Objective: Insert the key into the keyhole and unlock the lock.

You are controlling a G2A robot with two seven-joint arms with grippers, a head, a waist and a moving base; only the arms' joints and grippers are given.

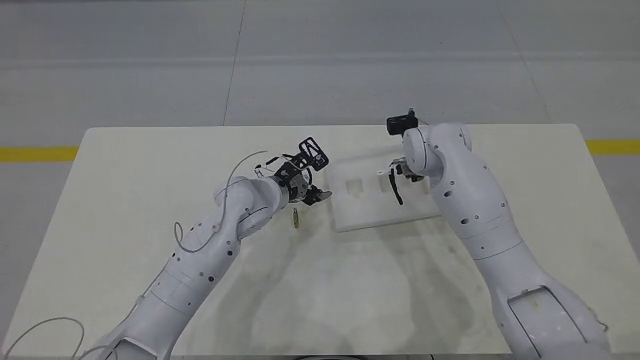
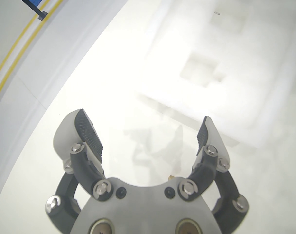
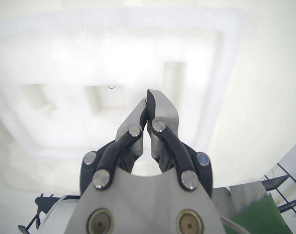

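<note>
Brass lock (image 1: 297, 218) lies on the table (image 1: 150, 190) just outside the left gripper (image 1: 317, 173), near its palm edge. Left wrist view: fingers (image 2: 89, 132) spread wide, holding nothing. Right wrist view: right gripper (image 3: 148, 96) pads pressed together above the foam tray (image 3: 65, 37); whether they pinch anything cannot be told.

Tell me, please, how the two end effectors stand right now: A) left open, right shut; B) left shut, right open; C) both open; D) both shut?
A: the left end effector has its fingers wide apart, while the pads of the right end effector meet above the white foam tray.
</note>
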